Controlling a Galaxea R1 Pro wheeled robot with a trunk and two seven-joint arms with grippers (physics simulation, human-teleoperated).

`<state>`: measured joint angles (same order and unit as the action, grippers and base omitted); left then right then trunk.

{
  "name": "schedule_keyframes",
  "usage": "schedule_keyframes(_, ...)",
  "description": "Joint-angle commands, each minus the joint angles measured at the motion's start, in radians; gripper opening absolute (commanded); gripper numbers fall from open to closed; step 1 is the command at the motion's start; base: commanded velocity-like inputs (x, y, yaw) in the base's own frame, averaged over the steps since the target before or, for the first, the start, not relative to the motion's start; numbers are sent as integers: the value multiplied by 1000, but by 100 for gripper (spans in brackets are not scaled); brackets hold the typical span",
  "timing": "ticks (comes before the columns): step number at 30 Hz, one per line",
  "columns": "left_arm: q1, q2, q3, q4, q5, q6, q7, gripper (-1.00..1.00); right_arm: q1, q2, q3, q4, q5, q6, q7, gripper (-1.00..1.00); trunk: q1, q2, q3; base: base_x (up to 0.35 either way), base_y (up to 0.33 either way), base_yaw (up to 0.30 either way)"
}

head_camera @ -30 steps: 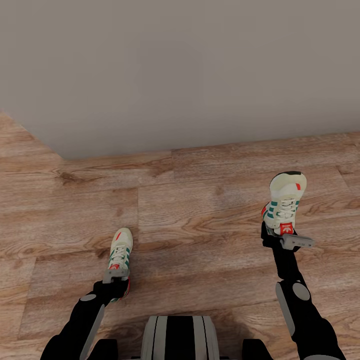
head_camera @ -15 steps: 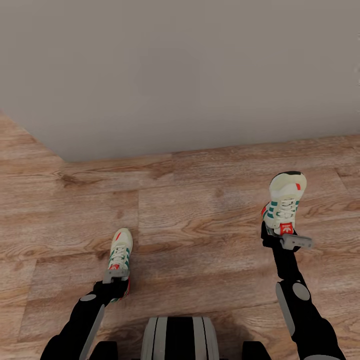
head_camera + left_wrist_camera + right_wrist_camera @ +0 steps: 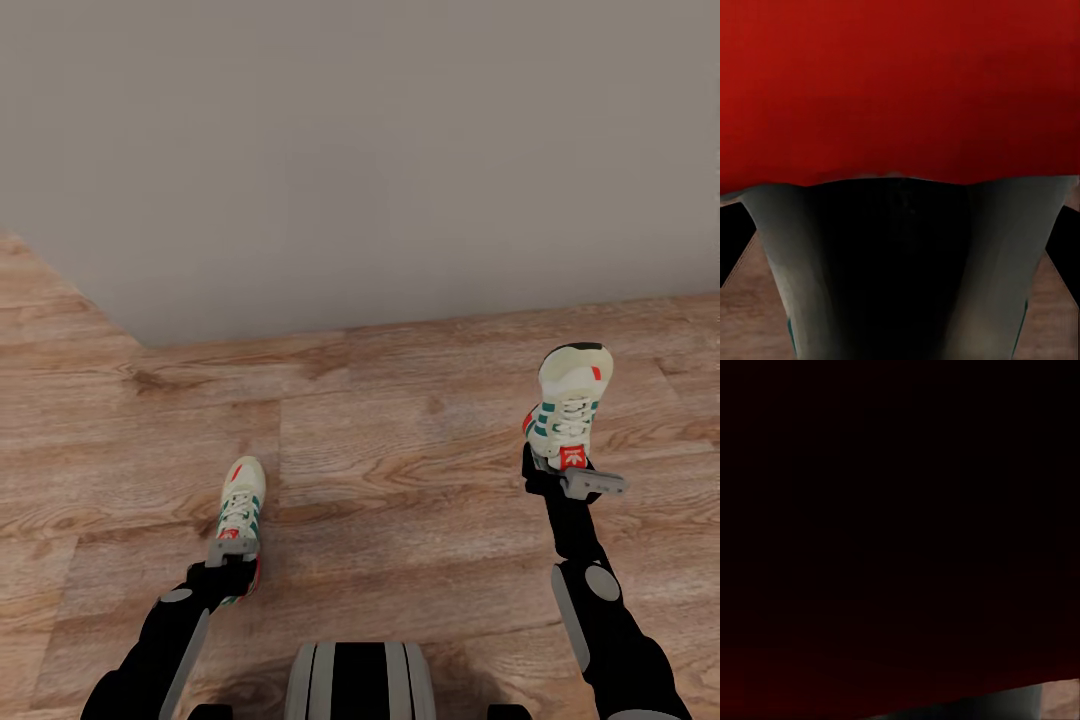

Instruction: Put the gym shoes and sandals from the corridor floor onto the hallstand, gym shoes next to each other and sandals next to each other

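A plain grey wall (image 3: 380,150) rises behind the wood floor (image 3: 400,470). In front of the wall, 2 sneakers are held above the floor, well apart. The right fingers (image 3: 560,472) grip the right sneaker (image 3: 570,405) at its heel, toe towards the wall. The left fingers (image 3: 232,555) grip the left sneaker (image 3: 240,505) the same way, further from the wall.

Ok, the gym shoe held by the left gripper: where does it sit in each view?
Head view: the left gym shoe sits lower left, toe pointing away, heel at the left gripper.
Left wrist view: its red-orange heel and dark opening are seen close up.
Right wrist view: cannot tell; mostly dark.
Shared landmark: the wood floor.
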<state>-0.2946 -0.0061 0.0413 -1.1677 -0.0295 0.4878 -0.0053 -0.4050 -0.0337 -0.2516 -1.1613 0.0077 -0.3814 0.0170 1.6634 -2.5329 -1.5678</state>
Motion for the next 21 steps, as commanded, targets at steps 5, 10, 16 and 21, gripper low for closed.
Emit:
schedule_keyframes(5, 0, 0, 0, 0, 0, 0, -1, -100, 0, 0, 0, 0, 0, 0, 0, -100, -2, 1, 26, 0, 0, -12)
schedule_keyframes(10, 0, 0, 0, 0, 0, 0, -1, -100, 0, 0, 0, 0, 0, 0, 0, -100, -4, 2, 53, 0, 0, -50)
schedule_keyframes(16, 0, 0, 0, 0, 0, 0, -1, -100, 0, 0, 0, 0, 0, 0, 0, -100, -7, 4, 84, 0, 0, -49)
schedule_keyframes(21, 0, 0, 0, 0, 0, 0, -1, -100, 0, 0, 0, 0, 0, 0, 0, -100, -9, 5, 104, 0, 0, -10)
